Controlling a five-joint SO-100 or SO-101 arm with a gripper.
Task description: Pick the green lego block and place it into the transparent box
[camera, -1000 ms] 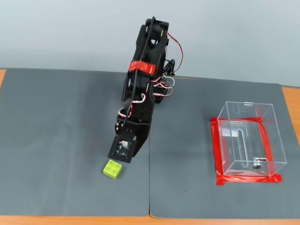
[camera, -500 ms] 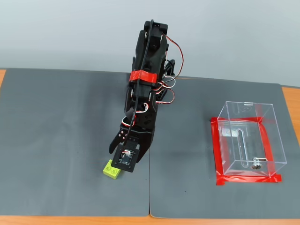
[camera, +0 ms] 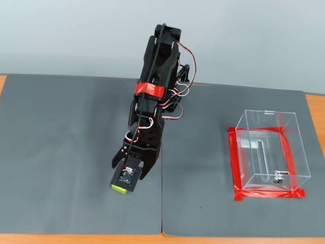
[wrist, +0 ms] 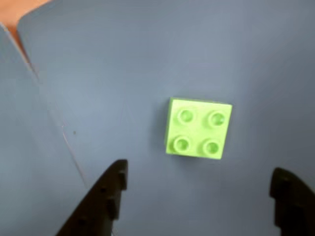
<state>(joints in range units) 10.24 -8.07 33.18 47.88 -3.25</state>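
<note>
The green lego block [wrist: 198,128] is a small lime-green square brick with four studs, lying flat on the grey mat. In the fixed view only its front edge [camera: 119,189] shows under the wrist camera. My gripper [wrist: 199,184] is open, its two black fingers [wrist: 106,191] spread wide on either side just short of the block, not touching it. In the fixed view the gripper [camera: 133,163] hangs over the block, pointing down. The transparent box [camera: 268,150] stands on the right of the mat with red tape around its base and a small metal piece [camera: 277,178] inside.
Two grey mats [camera: 66,152] cover the table, meeting at a seam [camera: 162,203] just right of the block. The orange table edge [camera: 152,238] runs along the front. The black arm [camera: 157,86] with red tape rises behind the block.
</note>
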